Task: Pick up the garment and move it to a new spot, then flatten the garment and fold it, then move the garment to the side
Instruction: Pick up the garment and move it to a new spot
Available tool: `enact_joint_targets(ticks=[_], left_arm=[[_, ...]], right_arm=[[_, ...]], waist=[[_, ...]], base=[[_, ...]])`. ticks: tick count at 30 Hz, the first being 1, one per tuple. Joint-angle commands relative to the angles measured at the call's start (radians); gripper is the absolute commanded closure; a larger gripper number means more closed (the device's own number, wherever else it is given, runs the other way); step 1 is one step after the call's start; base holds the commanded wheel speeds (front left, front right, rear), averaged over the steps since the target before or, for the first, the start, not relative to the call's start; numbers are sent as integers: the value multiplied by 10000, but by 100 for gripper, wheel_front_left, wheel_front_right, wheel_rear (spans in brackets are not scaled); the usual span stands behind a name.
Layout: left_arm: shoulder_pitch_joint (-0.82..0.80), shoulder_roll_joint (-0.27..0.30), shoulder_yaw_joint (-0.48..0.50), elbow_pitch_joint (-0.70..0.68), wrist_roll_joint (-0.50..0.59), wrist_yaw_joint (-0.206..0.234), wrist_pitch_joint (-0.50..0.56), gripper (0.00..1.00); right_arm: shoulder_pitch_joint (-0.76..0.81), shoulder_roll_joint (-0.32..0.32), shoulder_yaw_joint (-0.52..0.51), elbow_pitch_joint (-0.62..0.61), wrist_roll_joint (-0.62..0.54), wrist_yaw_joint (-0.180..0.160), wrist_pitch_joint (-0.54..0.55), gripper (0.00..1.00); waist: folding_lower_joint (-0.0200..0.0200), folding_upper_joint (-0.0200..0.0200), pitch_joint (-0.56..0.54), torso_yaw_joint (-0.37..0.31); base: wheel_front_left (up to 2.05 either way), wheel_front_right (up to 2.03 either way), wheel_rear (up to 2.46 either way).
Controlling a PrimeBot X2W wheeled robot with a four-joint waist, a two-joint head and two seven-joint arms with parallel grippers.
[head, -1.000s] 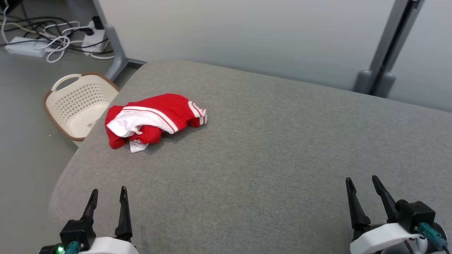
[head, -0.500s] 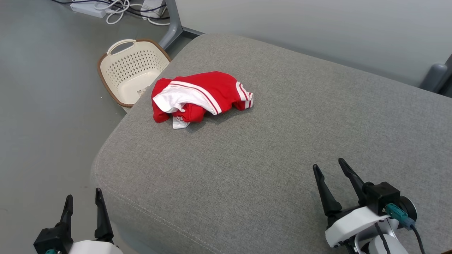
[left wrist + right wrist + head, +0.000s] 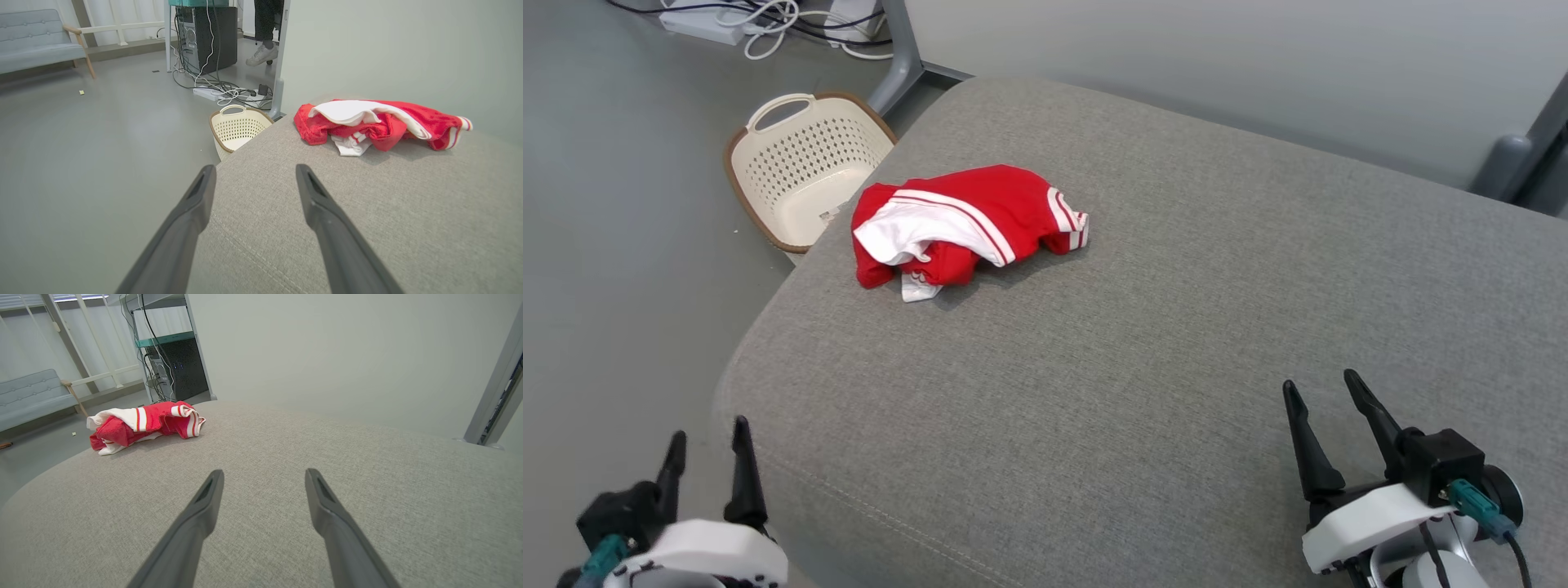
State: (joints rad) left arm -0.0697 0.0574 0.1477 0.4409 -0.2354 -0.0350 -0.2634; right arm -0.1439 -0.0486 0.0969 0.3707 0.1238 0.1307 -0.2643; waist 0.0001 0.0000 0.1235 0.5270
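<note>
My left fingers (image 3: 742,465), 7 o'clock, spread wide and empty, hang off the worktop's (image 3: 1143,343) edge; a low reach could catch its side. Basket (image 3: 737,175), 10 o'clock, on the floor beside that edge. Garment (image 3: 980,212), 11 o'clock, crumpled near the edge: a leftward nudge may tip it overboard, and a shallow pinch may lift one layer only. My right fingers (image 3: 1305,441), 5 o'clock, wide, empty, well apart from it; a long reach may drag the cloth.
</note>
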Motion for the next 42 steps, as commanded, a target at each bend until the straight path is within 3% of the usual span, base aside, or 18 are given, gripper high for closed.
enact_joint_targets(ticks=[1, 12, 19, 24, 31, 36, 37, 39, 42], left_arm=[[-387, 100, 176, 97, 82, -89, -14, 0], [-3274, 840, 589, 1937, 382, -863, -9, 0], [-5234, 1468, 66, 3622, 201, -955, -8, 0], [-6308, 1854, -369, 5294, -545, -954, 278, 0], [-7243, 2394, -1126, 6642, -1160, -956, 612, 0], [-7507, 2480, -1453, 7225, -1306, -957, 775, 0], [-7534, 2490, -1498, 7379, -1345, -957, 811, 5], [-7575, 2405, -1572, 7636, -1449, -957, 897, 100], [-7529, 2344, -1722, 7762, -1652, -958, 882, 100]], right_arm=[[-29, -52, -34, -74, -70, 1, 2, 0], [-636, -59, -91, -604, -444, 1, 4, 0], [-1180, -52, 43, -1028, -576, 1, 3, 0], [-1447, -49, 106, -1253, -495, 1, 3, 0], [-1596, -52, 143, -1362, -345, 1, 3, 0], [-1675, -49, 162, -1312, -318, 1, 3, 0], [-1685, -52, 139, -1295, -320, 1, 3, 0], [-1636, -49, 109, -1250, -294, 1, 3, 0], [-1621, -52, 115, -1199, -248, 1, 3, 0]], waist=[[-1, 0, 264, -364], [-1, 0, 1445, -1911], [-1, 0, 2279, -2665], [-1, 0, 2690, -3088], [-1, 0, 3019, -3376], [-1, 0, 3069, -3437], [-1, 0, 3047, -3436], [-1, 0, 2939, -3434], [-1, 0, 2772, -3474]], base=[[0, 0, 0], [0, 0, 0], [0, 0, 0], [0, 0, 0], [0, 0, 0], [0, 0, 0], [0, 0, 0], [0, 0, 0], [0, 0, 0]])
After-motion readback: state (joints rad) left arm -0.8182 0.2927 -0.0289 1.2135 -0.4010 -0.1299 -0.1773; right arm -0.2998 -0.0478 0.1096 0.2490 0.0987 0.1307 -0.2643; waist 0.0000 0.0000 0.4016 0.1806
